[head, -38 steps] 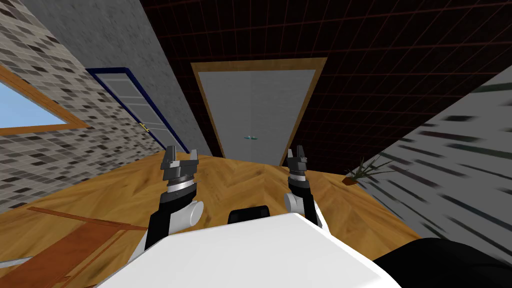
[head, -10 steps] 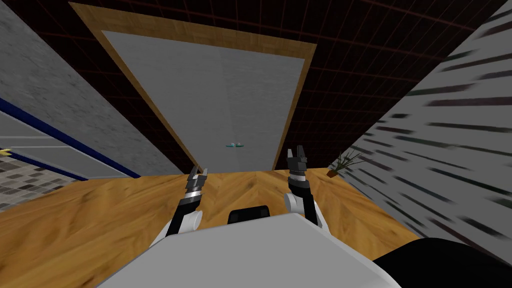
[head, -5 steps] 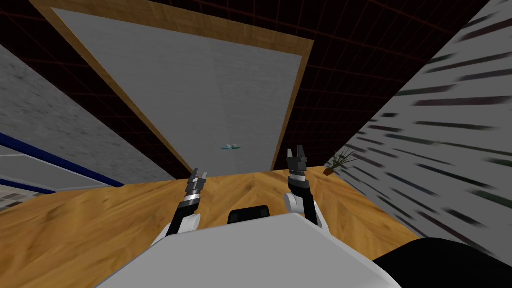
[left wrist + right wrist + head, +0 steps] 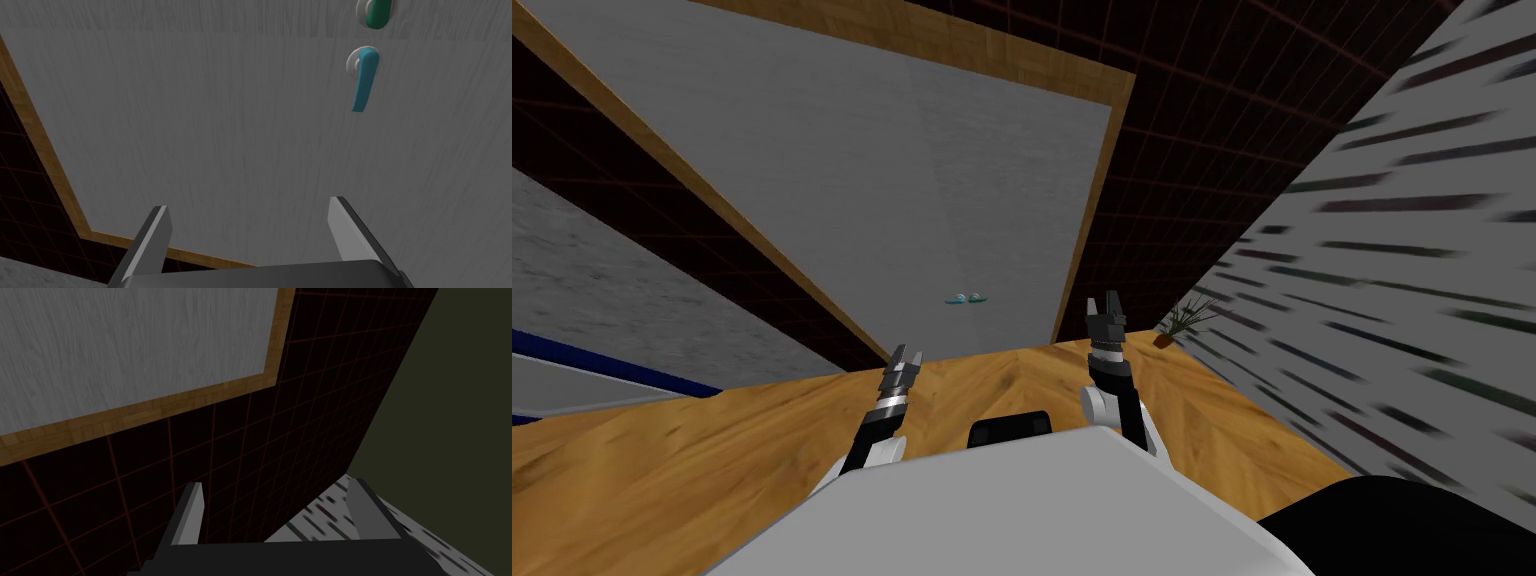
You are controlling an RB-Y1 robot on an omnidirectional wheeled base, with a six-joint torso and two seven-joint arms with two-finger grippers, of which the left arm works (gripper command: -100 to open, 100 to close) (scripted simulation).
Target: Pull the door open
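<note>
The door [image 4: 912,180] stands straight ahead in its frame [image 4: 962,45], two handles [image 4: 953,299] side by side on it. The left hand [image 4: 905,353] is before the door, apart from the handles; the right hand [image 4: 1109,300] is before the wall [image 4: 1212,120] right of the frame

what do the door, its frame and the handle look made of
Door: matt grey with faint vertical streaks, perhaps painted wood or brushed metal. Frame: tan wood, parquet-like grain. Handle: smooth teal lever on a white base, perhaps plastic.
</note>
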